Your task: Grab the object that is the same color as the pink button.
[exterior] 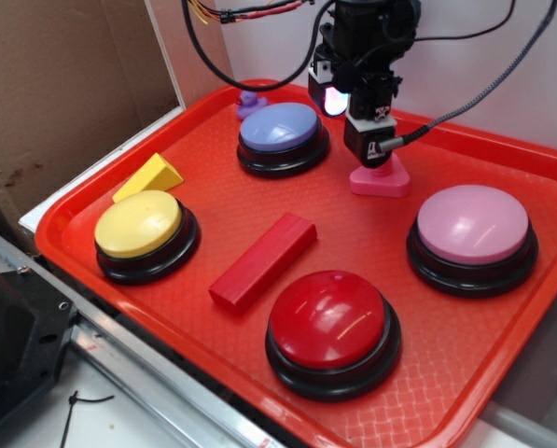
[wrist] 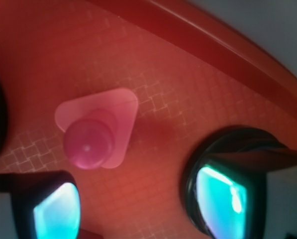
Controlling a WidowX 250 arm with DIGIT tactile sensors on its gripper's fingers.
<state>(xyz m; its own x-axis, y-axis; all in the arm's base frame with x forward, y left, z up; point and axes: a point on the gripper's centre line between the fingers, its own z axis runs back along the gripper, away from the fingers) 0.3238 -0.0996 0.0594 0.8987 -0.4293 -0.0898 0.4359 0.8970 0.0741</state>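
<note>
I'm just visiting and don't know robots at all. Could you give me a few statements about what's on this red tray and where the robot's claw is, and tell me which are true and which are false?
1. The gripper is right above the small hot-pink plastic toy bolt. True.
2. The large pale-pink dome button has a white base. False: its round base is black.
3. The red rectangular block lies between the yellow dome button and the red dome button. True.
4. The yellow wedge block sits on top of the lavender-blue dome button. False: it lies on the red plastic tray, beside the yellow button.
5. The small purple duck sits at the tray's near edge. False: it sits at the far edge, behind the lavender-blue button.
</note>
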